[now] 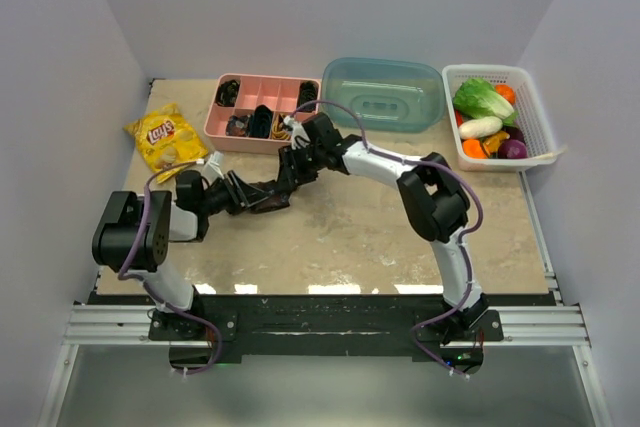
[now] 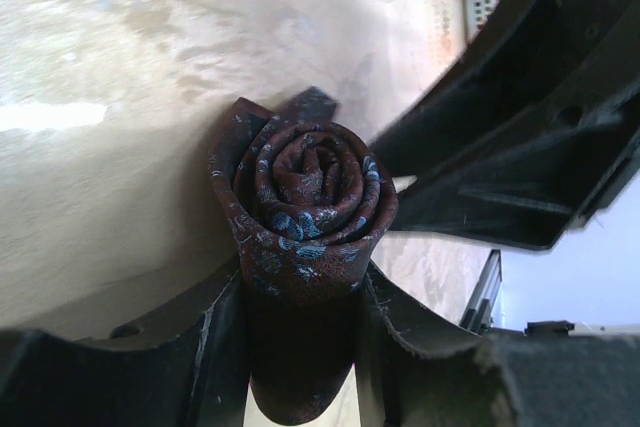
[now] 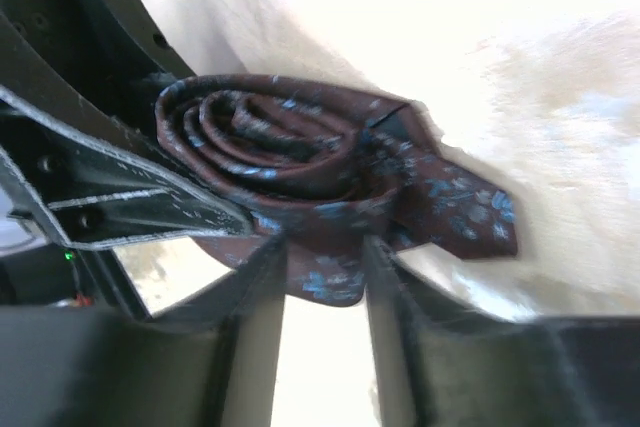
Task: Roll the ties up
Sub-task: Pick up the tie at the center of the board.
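The tie [image 2: 305, 197] is a dark maroon coil with small blue flecks, wound tight and standing on end on the tabletop. My left gripper [image 2: 300, 347] is shut on the coil, one finger pressed against each side. In the right wrist view the same coil [image 3: 290, 162] lies just beyond my right gripper [image 3: 325, 287], whose jaws stand open with only the coil's lower fold hanging between the tips. The tie's pointed end [image 3: 465, 212] sticks out to the right. From above, both grippers [image 1: 258, 197] [image 1: 290, 169] meet at the tie [image 1: 272, 201], left of the table's middle.
A pink divided tray [image 1: 245, 141] holding dark coils stands at the back, just behind the right gripper. A yellow chip bag [image 1: 167, 135] lies at the back left. A teal tub [image 1: 383, 92] and a white basket [image 1: 541, 117] of vegetables sit at the back right.
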You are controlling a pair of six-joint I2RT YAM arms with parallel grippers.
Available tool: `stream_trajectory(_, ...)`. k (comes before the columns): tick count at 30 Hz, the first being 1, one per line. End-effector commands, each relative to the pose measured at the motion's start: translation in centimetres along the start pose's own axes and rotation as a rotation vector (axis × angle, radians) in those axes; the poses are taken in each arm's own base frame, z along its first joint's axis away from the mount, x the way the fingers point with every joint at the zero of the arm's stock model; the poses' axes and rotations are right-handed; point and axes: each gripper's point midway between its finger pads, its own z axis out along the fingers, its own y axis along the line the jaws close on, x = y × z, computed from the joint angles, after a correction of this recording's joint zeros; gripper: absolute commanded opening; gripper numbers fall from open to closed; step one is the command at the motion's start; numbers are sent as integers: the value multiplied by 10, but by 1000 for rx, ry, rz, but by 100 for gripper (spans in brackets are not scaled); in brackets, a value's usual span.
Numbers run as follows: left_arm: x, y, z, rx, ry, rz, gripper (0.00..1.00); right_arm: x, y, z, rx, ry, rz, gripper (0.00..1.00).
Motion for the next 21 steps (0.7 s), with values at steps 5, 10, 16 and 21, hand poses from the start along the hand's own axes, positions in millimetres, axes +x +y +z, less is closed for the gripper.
stream_trajectory(5,-33,-67,-8,173,-26,142,40,-78,36,-90,-96,-222,-178,97)
stream_trajectory(10,-42,-91,-13,220,5,181,38,-86,47,-108,-118,-256,-267,99)
stream_trajectory(16,-47,-119,-22,284,42,249,37,-89,68,-126,-207,-261,-369,99)
stream_trajectory(21,-43,-135,-26,313,63,334,36,-85,76,-134,-232,-274,-407,99)
